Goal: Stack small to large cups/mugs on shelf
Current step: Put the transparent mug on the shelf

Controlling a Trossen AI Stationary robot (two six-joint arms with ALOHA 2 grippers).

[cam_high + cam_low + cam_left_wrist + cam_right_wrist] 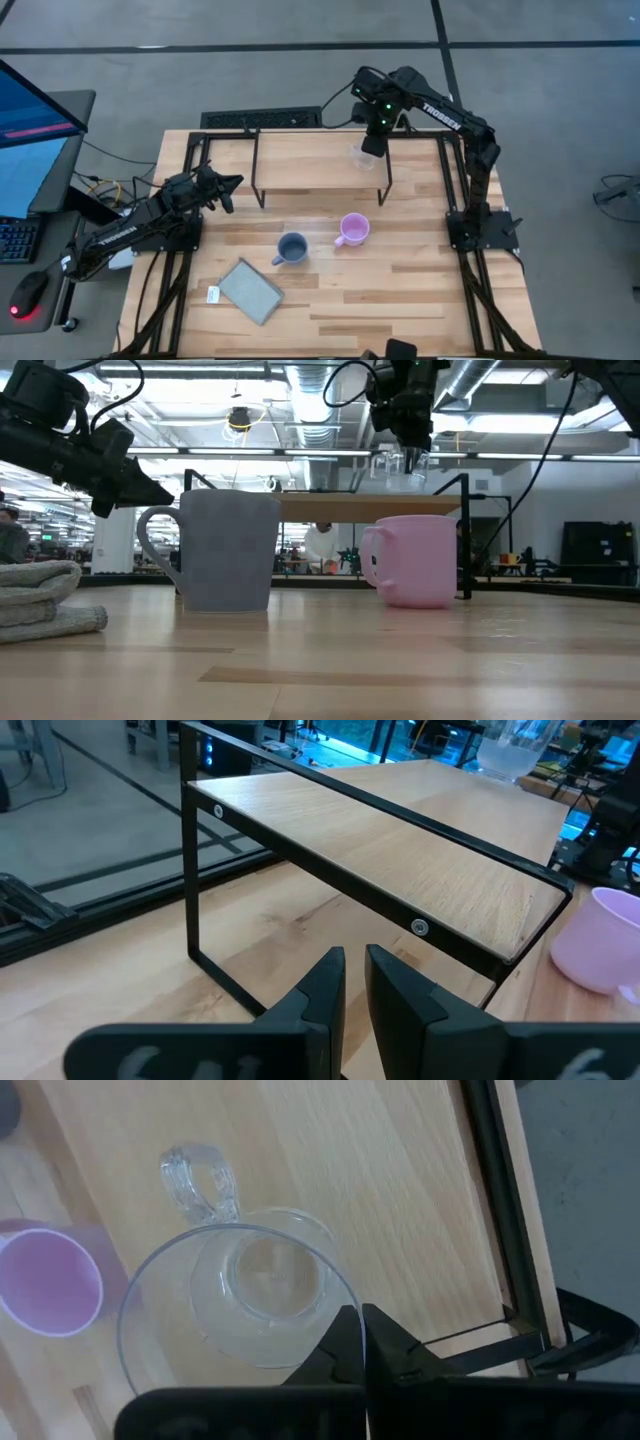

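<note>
The light butcher-block wooden tabletop (400, 290) carries a low light-wood shelf on a thin black frame (310, 165), under the right gripper (372, 146). Nearer the front stand a pink-lilac handled mug (353, 230), a grey-blue handled mug (292, 248) and a flat grey rectangular pad (250, 290).

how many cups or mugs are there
3. The glass cup is held by the right gripper over the shelf. The pink mug and the grey mug stand on the table.

Grey floor (560, 60) surrounds the table; ceiling pipes (300, 380) and strip lights overhead
</note>
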